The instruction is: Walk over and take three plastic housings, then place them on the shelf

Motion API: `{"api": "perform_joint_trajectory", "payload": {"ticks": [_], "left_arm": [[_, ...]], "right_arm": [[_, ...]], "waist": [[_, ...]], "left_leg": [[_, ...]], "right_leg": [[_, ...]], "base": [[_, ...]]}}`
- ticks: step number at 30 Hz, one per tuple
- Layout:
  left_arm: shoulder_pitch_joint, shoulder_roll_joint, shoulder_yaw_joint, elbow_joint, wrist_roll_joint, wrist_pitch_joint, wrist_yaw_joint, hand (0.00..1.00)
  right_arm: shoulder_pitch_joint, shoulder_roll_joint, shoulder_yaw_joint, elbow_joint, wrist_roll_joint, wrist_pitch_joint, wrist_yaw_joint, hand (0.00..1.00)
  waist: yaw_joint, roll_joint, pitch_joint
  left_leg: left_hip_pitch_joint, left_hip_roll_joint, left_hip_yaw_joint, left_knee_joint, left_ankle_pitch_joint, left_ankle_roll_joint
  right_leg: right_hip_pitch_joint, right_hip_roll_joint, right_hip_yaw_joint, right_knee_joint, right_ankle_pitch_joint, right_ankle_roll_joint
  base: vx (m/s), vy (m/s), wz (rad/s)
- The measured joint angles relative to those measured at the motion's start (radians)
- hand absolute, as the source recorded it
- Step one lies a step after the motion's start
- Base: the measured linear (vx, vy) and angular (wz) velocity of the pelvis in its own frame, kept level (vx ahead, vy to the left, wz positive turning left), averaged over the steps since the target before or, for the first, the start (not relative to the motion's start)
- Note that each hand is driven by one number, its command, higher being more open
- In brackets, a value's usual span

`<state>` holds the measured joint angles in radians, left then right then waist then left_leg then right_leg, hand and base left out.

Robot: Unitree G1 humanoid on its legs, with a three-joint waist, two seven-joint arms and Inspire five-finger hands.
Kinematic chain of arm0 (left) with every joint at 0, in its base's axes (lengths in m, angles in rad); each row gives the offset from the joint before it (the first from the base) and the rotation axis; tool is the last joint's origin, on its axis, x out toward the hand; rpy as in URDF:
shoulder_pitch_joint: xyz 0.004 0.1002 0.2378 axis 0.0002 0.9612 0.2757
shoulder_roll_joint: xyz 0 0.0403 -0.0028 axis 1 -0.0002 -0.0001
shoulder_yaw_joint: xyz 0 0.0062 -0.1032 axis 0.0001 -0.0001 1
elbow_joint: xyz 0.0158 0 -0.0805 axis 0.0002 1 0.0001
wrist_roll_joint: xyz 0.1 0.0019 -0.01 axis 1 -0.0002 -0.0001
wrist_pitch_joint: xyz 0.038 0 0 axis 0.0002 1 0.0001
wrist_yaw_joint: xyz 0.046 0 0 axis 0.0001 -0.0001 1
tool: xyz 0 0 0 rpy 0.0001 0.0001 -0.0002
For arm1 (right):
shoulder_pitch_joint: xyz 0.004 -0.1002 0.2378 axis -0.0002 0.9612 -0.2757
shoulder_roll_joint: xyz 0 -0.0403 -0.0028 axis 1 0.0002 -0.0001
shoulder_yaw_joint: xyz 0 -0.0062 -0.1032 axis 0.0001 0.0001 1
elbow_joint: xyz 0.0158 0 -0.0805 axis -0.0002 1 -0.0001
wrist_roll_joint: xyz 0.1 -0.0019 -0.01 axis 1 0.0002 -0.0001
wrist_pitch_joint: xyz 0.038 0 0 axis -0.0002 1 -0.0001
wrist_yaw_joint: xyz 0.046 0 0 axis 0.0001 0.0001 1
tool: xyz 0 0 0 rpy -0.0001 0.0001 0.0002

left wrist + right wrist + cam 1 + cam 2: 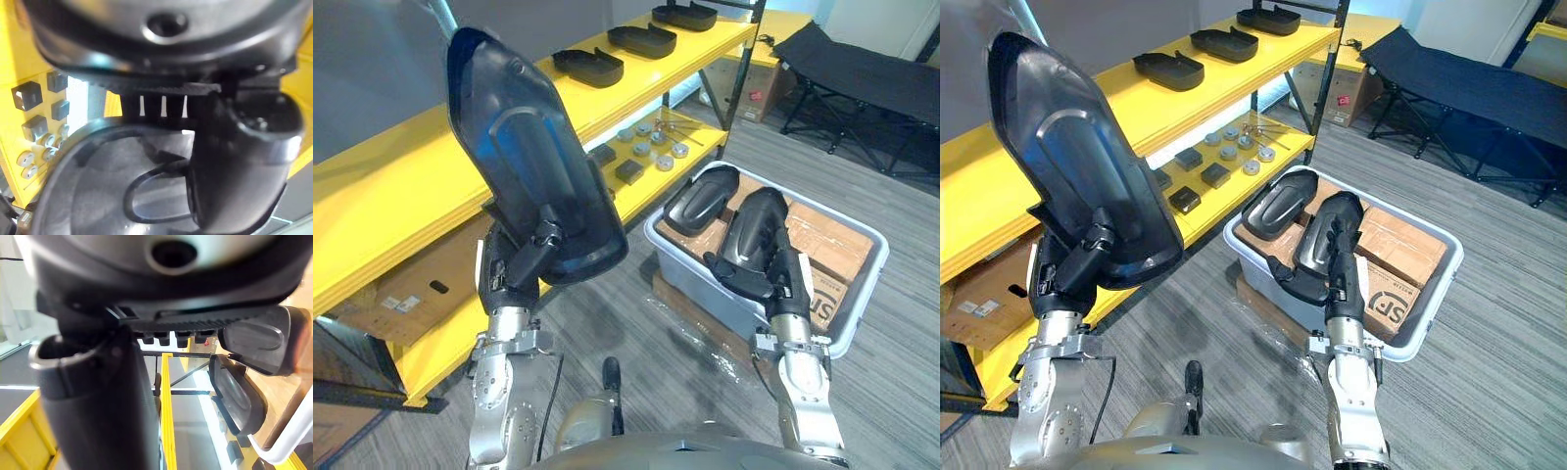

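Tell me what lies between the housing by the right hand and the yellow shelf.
Another black housing, lying in the grey bin, sits beside the housing by the right hand on the shelf side; both eye views show it.

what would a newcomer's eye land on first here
A big black housing is held high in the left hand, in front of the yellow shelf. The right hand is open by a second housing in the grey bin, where another housing lies.
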<state>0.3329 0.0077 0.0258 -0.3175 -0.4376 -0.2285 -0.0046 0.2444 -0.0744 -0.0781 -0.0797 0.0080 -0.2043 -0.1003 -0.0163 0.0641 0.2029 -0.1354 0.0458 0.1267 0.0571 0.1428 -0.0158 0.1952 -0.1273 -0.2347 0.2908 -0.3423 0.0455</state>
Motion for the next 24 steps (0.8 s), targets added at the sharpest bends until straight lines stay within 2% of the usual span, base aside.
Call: {"api": "perform_joint_trajectory", "payload": {"ticks": [1, 2, 3, 6, 9, 11, 13, 15, 16, 17, 19, 21, 22, 23, 24], "left_arm": [[0.004, 0.0, 0.005, 0.0, 0.0, 0.0, 0.001, 0.0], [0.012, -0.002, 0.012, -0.001, 0.002, -0.003, 0.001, 0.0], [0.011, -0.002, 0.02, -0.003, 0.004, -0.003, 0.0, 0.0], [0.011, -0.003, 0.033, -0.006, 0.008, -0.003, -0.002, 0.0], [0.01, -0.004, 0.05, -0.031, 0.019, 0.001, -0.026, 0.0], [-0.005, -0.012, 0.056, -0.036, 0.023, 0.003, -0.031, 0.0], [-0.033, -0.008, 0.073, -0.046, 0.051, 0.009, -0.051, 0.0], [-0.034, -0.006, 0.09, -0.053, 0.066, 0.011, -0.053, 0.0], [-0.034, -0.005, 0.097, -0.053, 0.074, 0.013, -0.048, 0.0], [-0.037, -0.005, 0.111, -0.054, 0.084, 0.013, -0.038, 0.0], [-0.04, -0.002, 0.122, -0.054, 0.086, 0.014, -0.021, 0.0], [-0.057, 0.001, 0.13, -0.054, 0.086, 0.021, -0.006, 0.0], [-0.059, 0.002, 0.13, -0.054, 0.086, 0.021, -0.005, 0.0], [-0.056, 0.007, 0.129, -0.053, 0.086, 0.021, -0.002, 0.0], [-0.054, 0.007, 0.128, -0.053, 0.086, 0.021, 0.0, 0.0]], "right_arm": [[0.003, -0.003, -0.001, -0.003, 0.002, -0.001, -0.004, 1.0], [0.01, 0.002, 0.0, -0.004, 0.01, -0.001, -0.009, 1.0], [0.009, 0.005, 0.002, -0.004, 0.01, -0.002, -0.015, 1.0], [0.009, 0.02, 0.001, -0.004, 0.009, -0.002, -0.02, 1.0], [0.002, 0.048, -0.001, -0.004, 0.007, -0.002, -0.05, 1.0], [-0.016, 0.042, -0.007, -0.003, 0.007, -0.002, -0.066, 1.0], [-0.031, 0.049, -0.015, -0.002, 0.006, -0.003, -0.078, 1.0], [-0.048, 0.068, -0.028, -0.001, 0.002, -0.011, -0.078, 1.0], [-0.054, 0.086, -0.035, 0.003, -0.002, -0.03, -0.078, 1.0], [-0.059, 0.09, -0.035, 0.002, -0.003, -0.048, -0.07, 1.0], [-0.065, 0.09, -0.042, 0.001, -0.003, -0.061, -0.052, 1.0], [-0.063, 0.089, -0.069, -0.012, -0.001, -0.07, -0.023, 1.0], [-0.063, 0.088, -0.076, -0.015, 0.002, -0.071, -0.017, 1.0], [-0.052, 0.085, -0.081, -0.033, 0.022, -0.071, -0.006, 1.0], [-0.043, 0.084, -0.082, -0.052, 0.035, -0.071, 0.001, 1.0]], "waist": [[-0.002, 0.003, -0.005], [-0.005, -0.006, -0.015], [-0.004, -0.008, -0.017], [0.001, -0.027, -0.015], [0.018, -0.075, -0.019], [0.007, -0.064, -0.022], [0.009, -0.072, -0.02], [0.011, -0.078, -0.017], [0.006, -0.075, -0.017], [-0.001, -0.071, -0.016], [-0.01, -0.068, -0.015], [-0.02, -0.053, -0.008], [-0.021, -0.049, -0.006], [-0.025, -0.049, -0.006], [-0.024, -0.053, -0.006]], "left_leg": [[0.002, 0.001, 0.002, -0.001, 0.024, 0.0], [0.003, -0.005, 0.003, -0.006, 0.032, 0.001], [0.002, -0.016, 0.004, -0.009, 0.032, 0.004], [0.001, -0.037, 0.003, -0.013, 0.028, 0.004], [0.001, -0.09, 0.0, 0.002, -0.015, 0.024], [0.0, -0.1, -0.032, 0.012, -0.027, 0.033], [0.02, -0.103, -0.063, 0.009, -0.047, 0.046], [0.061, -0.111, -0.08, -0.008, -0.068, 0.061], [0.09, -0.108, -0.089, -0.024, -0.079, 0.073], [0.107, -0.104, -0.095, -0.027, -0.094, 0.077], [0.125, -0.1, -0.105, -0.024, -0.113, 0.08], [0.137, -0.073, -0.135, -0.005, -0.148, 0.075], [0.14, -0.064, -0.144, 0.005, -0.159, 0.07], [0.144, -0.051, -0.17, 0.034, -0.187, 0.06], [0.146, -0.052, -0.181, 0.051, -0.2, 0.05]], "right_leg": [[0.002, 0.004, 0.002, 0.007, -0.007, 0.005], [0.002, -0.004, 0.0, 0.004, -0.009, 0.01], [0.003, -0.013, -0.004, 0.001, -0.002, 0.023], [0.016, -0.029, -0.014, -0.022, 0.0, 0.027], [0.055, -0.072, -0.044, -0.041, 0.001, 0.039], [-0.024, -0.082, -0.016, 0.147, 0.031, 0.019], [-0.13, -0.093, 0.049, 0.374, 0.122, 0.021], [-0.207, -0.114, 0.075, 0.54, 0.268, 0.019], [-0.25, -0.127, 0.078, 0.596, 0.217, -0.001], [-0.289, -0.126, 0.076, 0.577, 0.139, -0.005], [-0.326, -0.123, 0.078, 0.482, 0.1, -0.008], [-0.375, -0.071, 0.136, 0.267, 0.107, -0.002], [-0.381, -0.056, 0.16, 0.215, 0.118, 0.011], [-0.377, -0.035, 0.19, 0.101, 0.142, 0.045], [-0.371, -0.034, 0.193, 0.068, 0.161, 0.044]], "base": [[0.04, -0.021, -0.05], [0.08, 0.003, 0.03], [0.08, 0.015, 0.05], [0.1, 0.029, 0.11], [0.19, 0.035, 0.28], [0.2, 0.046, 0.51], [0.24, 0.084, 0.44], [0.26, 0.042, 0.14], [0.25, 0.05, 0.09], [0.29, 0.055, 0.13], [0.22, 0.018, 0.13], [0.2, -0.054, 0.3], [0.19, -0.095, 0.5], [0.21, -0.136, 0.51], [0.21, -0.159, 0.69]]}}
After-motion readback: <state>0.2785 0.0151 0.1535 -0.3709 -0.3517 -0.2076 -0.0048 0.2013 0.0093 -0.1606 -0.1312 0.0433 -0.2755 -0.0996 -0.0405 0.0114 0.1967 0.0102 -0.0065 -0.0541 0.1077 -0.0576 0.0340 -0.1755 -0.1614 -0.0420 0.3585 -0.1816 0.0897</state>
